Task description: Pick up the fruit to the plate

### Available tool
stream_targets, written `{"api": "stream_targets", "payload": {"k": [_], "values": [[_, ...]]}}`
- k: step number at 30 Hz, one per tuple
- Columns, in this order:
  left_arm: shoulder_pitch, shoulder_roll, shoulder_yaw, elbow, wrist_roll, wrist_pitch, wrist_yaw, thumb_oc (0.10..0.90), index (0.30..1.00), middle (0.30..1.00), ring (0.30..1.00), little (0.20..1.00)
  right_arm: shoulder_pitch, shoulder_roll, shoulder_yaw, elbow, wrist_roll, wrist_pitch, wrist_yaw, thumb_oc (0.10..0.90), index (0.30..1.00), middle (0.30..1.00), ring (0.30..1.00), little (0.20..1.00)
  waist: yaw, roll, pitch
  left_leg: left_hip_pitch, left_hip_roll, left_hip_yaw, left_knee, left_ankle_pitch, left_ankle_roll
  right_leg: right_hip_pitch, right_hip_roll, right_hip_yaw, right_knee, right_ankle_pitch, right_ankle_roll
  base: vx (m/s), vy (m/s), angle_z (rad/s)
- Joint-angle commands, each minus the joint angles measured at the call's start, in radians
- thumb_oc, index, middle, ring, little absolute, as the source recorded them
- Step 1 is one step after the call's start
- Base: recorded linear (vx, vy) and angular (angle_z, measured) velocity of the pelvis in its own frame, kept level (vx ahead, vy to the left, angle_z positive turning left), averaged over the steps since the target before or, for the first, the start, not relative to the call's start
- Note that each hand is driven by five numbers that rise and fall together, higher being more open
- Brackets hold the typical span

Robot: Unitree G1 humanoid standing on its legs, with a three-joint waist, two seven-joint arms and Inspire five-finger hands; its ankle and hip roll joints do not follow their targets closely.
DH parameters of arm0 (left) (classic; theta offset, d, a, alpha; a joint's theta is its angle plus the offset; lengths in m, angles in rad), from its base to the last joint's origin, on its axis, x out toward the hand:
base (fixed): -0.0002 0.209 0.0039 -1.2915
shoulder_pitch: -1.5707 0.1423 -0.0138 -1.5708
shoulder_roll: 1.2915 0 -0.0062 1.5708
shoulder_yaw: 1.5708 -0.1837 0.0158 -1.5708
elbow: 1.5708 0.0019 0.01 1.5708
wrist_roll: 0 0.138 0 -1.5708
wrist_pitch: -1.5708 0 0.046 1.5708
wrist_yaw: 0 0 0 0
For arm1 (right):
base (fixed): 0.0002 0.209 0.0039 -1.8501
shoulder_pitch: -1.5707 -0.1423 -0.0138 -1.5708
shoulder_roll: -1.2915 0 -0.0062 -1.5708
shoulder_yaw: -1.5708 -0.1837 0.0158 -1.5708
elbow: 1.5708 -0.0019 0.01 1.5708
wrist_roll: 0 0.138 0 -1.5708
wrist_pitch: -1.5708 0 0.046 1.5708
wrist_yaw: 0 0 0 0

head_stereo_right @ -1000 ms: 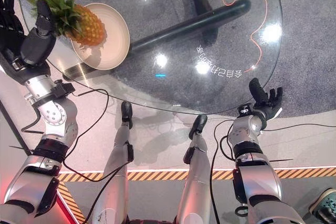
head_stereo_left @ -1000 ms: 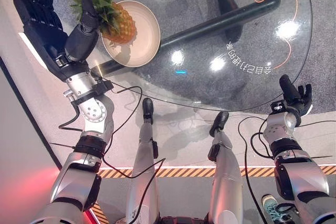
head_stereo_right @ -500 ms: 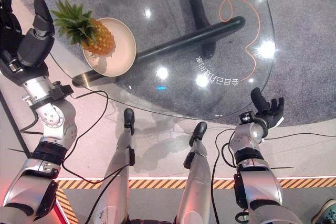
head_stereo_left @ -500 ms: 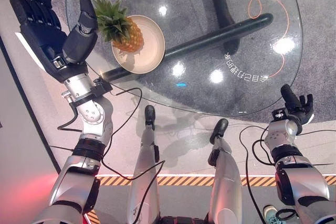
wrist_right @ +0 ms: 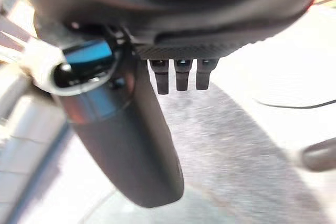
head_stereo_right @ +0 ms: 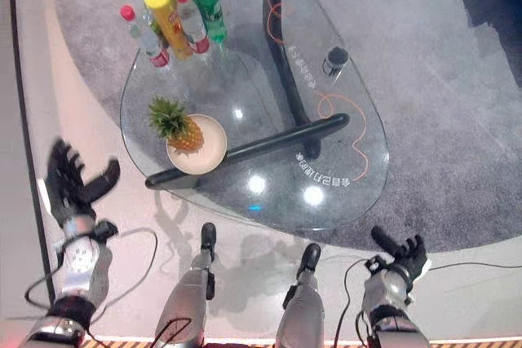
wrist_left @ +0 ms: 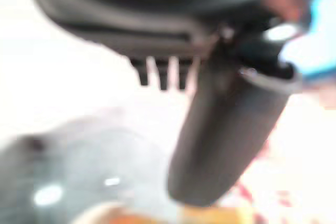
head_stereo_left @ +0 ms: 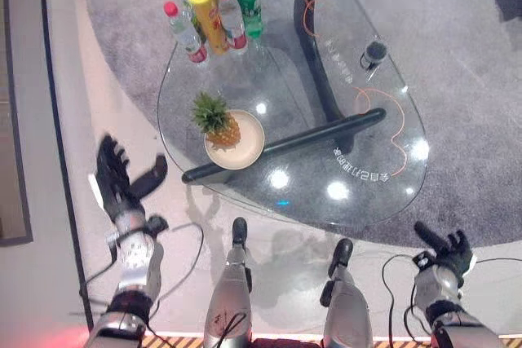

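- Left eye view: pineapple point(head_stereo_left: 218, 121) sits on the beige plate point(head_stereo_left: 249, 149) on the glass table point(head_stereo_left: 359, 193). Judged heavy, stiff, rough skin; take hold round the body, not the spiky crown. Left hand point(head_stereo_left: 115, 186) is off the table, fingers spread, empty.
- Right eye view: plate carries just the pineapple. Capped bottles point(head_stereo_right: 175, 14) stand at the table's far end, contents unclear. Right hand point(head_stereo_right: 400, 252) is low near the table edge, fingers relaxed, empty.
- Wrist views: straight fingers, nothing gripped.
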Motion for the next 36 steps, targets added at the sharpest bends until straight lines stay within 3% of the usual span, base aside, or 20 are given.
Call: {"api": "stream_targets", "payload": {"k": [1,10,15,19,27,36], "values": [[0.000,0.014,0.062,0.105,-0.026,-0.015,-0.121,0.800,0.900,0.900,0.900,0.900,0.087,-0.044,-0.014,0.050,-0.124,0.023,0.103,0.800,0.900,0.900,0.900,0.900,0.000,-0.019,-0.174,0.042,0.043,0.026,0.025,-0.046,0.007,-0.030,-0.010,-0.014,0.095,-0.028,-0.020,0.26,0.020,0.00],[0.068,0.008,0.083,0.375,0.160,0.119,-0.185,0.800,0.900,0.900,0.900,0.900,0.195,-0.014,0.006,0.150,-0.270,0.136,0.212,0.800,0.900,0.900,0.900,0.900,-0.023,-0.024,-0.297,0.175,0.063,0.061,-0.017,-0.056,-0.007,0.105,-0.007,-0.028,0.037,-0.021,-0.008,0.18,0.012,-0.03],[0.076,0.005,0.055,0.471,0.248,0.266,-0.233,0.800,0.900,0.900,0.900,0.900,0.204,-0.001,0.027,0.184,-0.313,0.199,0.261,0.800,0.900,0.900,0.900,0.900,-0.034,-0.022,-0.321,0.191,0.070,0.076,-0.017,-0.059,-0.015,0.132,-0.011,-0.042,0.008,-0.005,0.001,0.04,0.015,-0.02],[0.078,-0.006,0.016,0.548,0.376,0.466,-0.317,0.800,0.900,0.900,0.900,0.900,0.196,0.005,0.048,0.231,-0.365,0.299,0.288,0.800,0.900,0.900,0.900,0.900,-0.043,-0.017,-0.340,0.192,0.077,0.092,-0.017,-0.050,-0.022,0.138,-0.015,-0.054,-0.006,0.004,0.008,0.00,0.000,0.00],[0.070,-0.029,-0.036,0.608,0.464,0.671,-0.418,0.800,0.900,0.900,0.900,0.900,0.178,0.015,0.091,0.293,-0.447,0.442,0.345,0.800,0.900,0.900,0.900,0.900,-0.055,-0.009,-0.369,0.215,0.077,0.110,-0.017,-0.061,-0.020,0.148,-0.019,-0.051,-0.006,0.002,0.011,0.04,0.026,-0.02],[0.081,-0.035,-0.050,0.614,0.477,0.702,-0.435,0.800,0.900,0.900,0.900,0.900,0.181,0.024,0.104,0.298,-0.475,0.471,0.369,0.800,0.900,0.900,0.900,0.900,-0.061,-0.005,-0.384,0.223,0.083,0.112,-0.017,-0.061,-0.022,0.149,-0.013,-0.038,-0.006,0.002,0.011,0.03,-0.001,-0.02]]}}
